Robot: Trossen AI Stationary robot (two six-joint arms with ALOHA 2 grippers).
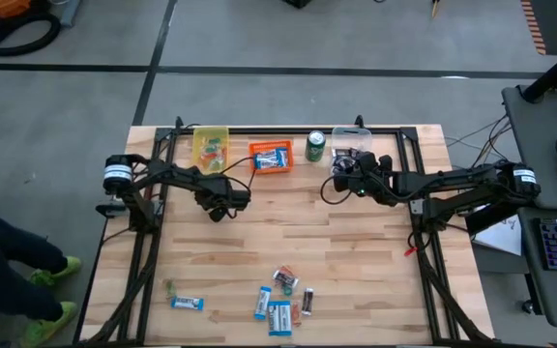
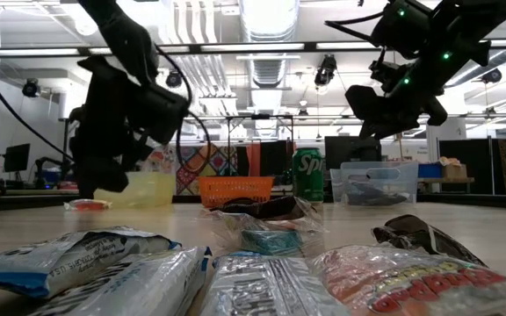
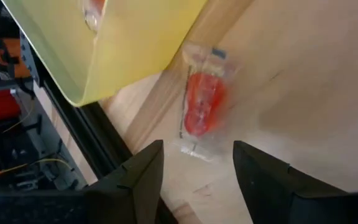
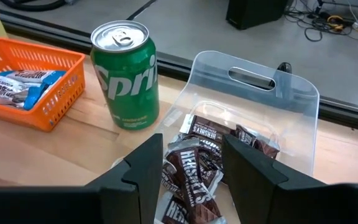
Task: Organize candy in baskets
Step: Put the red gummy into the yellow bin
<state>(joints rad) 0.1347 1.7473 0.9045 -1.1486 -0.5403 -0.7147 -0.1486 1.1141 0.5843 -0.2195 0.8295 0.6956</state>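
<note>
The left gripper (image 3: 194,168), jaws released, hovers over a red sweet (image 3: 202,112) lying just beside the yellow basket (image 3: 126,43). It may slide away (thin slippery wrapper). The right gripper (image 4: 191,165), jaws released, hangs over the clear basket (image 4: 291,99).

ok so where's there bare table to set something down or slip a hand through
The widest bare patch is the mid-table wood, between the baskets' row and the loose candy pile. The near right corner is also bare. It is crowded along the far edge: yellow basket, orange basket, soda can, clear basket, both arms.
</note>
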